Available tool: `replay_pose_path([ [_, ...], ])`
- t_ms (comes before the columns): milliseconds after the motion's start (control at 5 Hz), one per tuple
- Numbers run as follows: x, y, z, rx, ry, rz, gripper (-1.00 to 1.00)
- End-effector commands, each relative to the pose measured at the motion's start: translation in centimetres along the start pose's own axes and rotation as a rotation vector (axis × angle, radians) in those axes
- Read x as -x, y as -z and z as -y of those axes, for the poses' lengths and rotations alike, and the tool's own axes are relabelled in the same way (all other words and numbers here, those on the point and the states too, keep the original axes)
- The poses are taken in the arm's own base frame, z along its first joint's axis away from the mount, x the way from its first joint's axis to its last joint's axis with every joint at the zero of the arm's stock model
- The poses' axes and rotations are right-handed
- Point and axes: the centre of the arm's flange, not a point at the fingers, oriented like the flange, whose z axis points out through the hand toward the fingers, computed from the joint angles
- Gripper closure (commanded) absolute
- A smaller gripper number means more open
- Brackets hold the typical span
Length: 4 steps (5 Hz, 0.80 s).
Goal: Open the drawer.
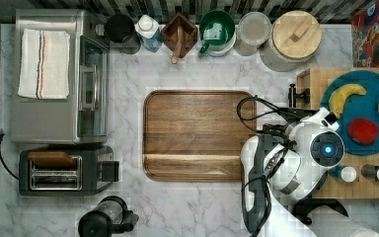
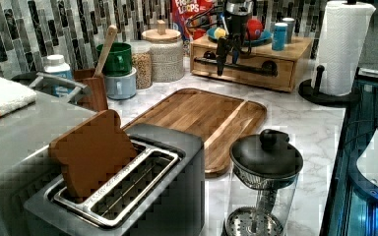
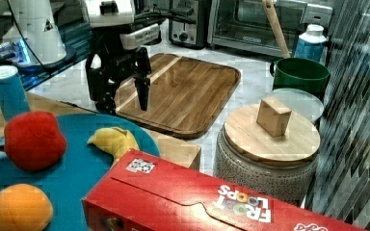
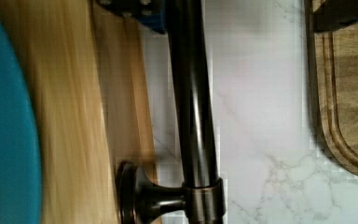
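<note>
The drawer (image 2: 281, 73) is a light-wood box at the back of the counter in the left view, with its front panel flush with the box. A long black bar handle (image 2: 248, 68) crosses that panel; one end of the handle (image 1: 292, 96) shows in the top view. My gripper (image 2: 228, 54) hangs in front of the panel, open, with its fingers on either side of the bar. In the wrist view the handle (image 4: 191, 107) runs between the two fingers (image 4: 137, 11), nearer to one than to the other, and nothing is squeezed. The open gripper (image 3: 120, 98) also shows above the counter in the right view.
A teal plate (image 1: 362, 81) with toy fruit and two shakers rest on the drawer box. The brown wooden tray (image 1: 197, 136) lies just beside the handle. A paper towel roll (image 2: 342, 46), a lidded jar (image 1: 296, 37) and a cereal box (image 3: 197, 202) stand nearby.
</note>
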Motion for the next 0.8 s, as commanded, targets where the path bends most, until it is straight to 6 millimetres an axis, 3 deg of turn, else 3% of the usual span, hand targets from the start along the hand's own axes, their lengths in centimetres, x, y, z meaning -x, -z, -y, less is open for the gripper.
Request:
replay_pose_path([
  [200,-1.7,-0.4,22.7,-0.131,0.140,0.094,-1.00],
  [600,-0.8,0.6,28.9,-0.173,0.108,0.140,-1.00],
  [800,-0.3,1.5,31.2,-0.172,0.088,0.157,-1.00],
])
